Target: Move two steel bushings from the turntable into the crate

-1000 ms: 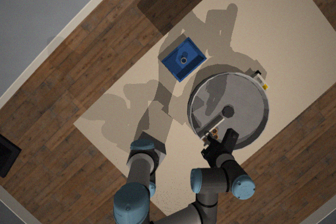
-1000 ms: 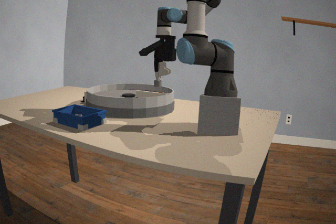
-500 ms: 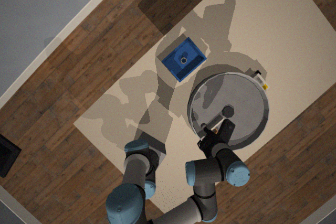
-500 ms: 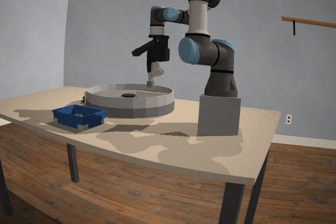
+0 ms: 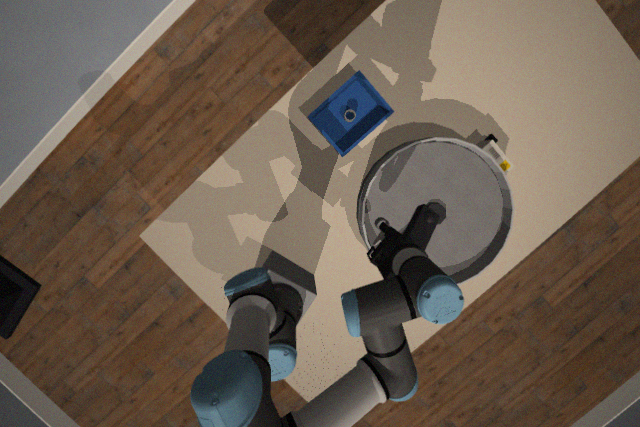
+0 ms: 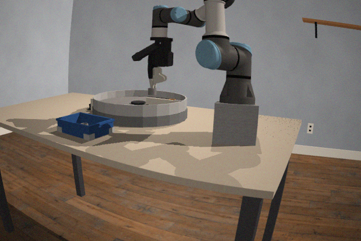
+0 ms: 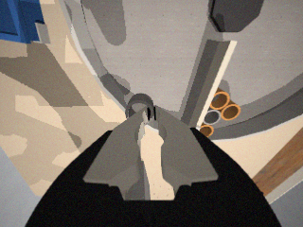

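Observation:
My gripper point(image 7: 151, 107) is shut on a grey steel bushing point(image 7: 140, 104) and holds it just above the rim of the round grey turntable point(image 5: 435, 205). The held bushing also shows in the side view point(image 6: 152, 90) and the overhead view point(image 5: 381, 222). On the turntable, beside a raised divider point(image 7: 208, 80), lie three orange bushings point(image 7: 221, 100) and one grey bushing point(image 7: 212, 116). The blue crate point(image 5: 350, 112) stands next to the turntable with one steel bushing point(image 5: 353, 112) inside.
The turntable has a dark hub point(image 6: 137, 102) at its centre and a raised rim. A small box with a yellow mark point(image 5: 502, 161) sits at its far edge. The arm's grey pedestal point(image 6: 234, 123) stands on the table near the turntable.

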Robot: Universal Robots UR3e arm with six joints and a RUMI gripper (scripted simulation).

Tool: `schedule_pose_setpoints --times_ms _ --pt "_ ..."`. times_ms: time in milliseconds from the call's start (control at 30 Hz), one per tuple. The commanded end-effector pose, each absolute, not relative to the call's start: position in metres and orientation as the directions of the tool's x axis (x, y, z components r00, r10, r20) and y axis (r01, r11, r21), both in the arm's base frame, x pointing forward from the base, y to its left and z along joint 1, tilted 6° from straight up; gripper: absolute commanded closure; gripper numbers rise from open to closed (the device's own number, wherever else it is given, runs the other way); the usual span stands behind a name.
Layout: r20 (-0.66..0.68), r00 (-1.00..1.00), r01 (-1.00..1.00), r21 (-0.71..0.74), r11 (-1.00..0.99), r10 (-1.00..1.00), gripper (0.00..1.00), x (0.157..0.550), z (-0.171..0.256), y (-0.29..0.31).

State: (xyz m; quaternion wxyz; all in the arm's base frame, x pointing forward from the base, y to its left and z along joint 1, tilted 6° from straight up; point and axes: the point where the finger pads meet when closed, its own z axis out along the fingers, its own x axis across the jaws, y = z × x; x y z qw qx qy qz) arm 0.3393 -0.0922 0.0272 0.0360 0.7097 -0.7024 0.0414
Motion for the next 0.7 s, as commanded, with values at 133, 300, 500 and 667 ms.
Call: schedule_pose_setpoints --times_ms 133,300,500,667 --pt "0.112 0.009 -1.0 -0.007 -0.009 -0.994 1.0 0.36 0.024 -0.059" --pt "0.112 0.009 -1.0 -0.007 -0.009 -0.994 1.0 0.369 0.023 -0.042" --pt "0.112 0.009 -1.0 -0.007 -0.009 -0.994 1.0 0.382 0.02 -0.02" --pt "0.112 0.009 -1.0 -0.007 -0.009 -0.994 1.0 0.395 0.018 0.002"
